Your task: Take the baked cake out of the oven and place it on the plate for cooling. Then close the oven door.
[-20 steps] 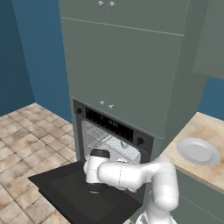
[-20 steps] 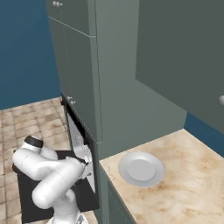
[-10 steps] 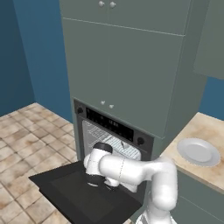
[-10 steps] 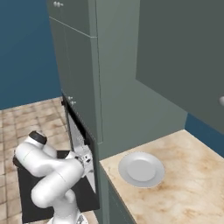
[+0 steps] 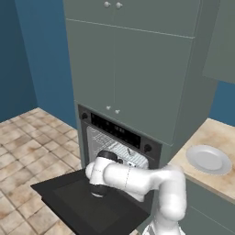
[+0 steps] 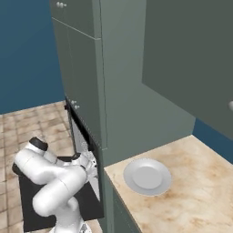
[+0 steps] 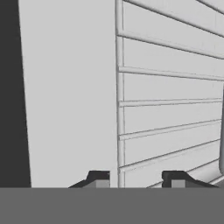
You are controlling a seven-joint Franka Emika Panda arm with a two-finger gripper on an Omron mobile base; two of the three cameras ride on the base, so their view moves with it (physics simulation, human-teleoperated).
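The black oven (image 5: pixel 120 131) stands with its oven door (image 5: pixel 69 198) folded down flat, and my white arm (image 5: pixel 133 176) reaches over the door into the cavity. From the hand, my gripper (image 7: pixel 136 179) hovers close over a wire rack (image 7: pixel 170 109). Its two dark fingertips (image 7: pixel 98 178) stand apart, and one rack wire runs between them. A pale flat surface (image 7: pixel 65 100) lies to the left of the rack. The baked cake shows as a small piece inside the oven, beyond the arm. The white plate (image 5: pixel 209 159) (image 6: pixel 147 176) sits bare on the counter, right of the oven.
The beige counter (image 6: pixel 191 200) stretches right of the oven column. Grey cabinets (image 5: pixel 133 55) rise above the oven. Blue walls and a tiled floor (image 5: pixel 27 137) lie to the left. The lowered door juts out over the floor in front of the base.
The arm has shifted only slightly at the oven mouth. The plate, the door and the views are as before.
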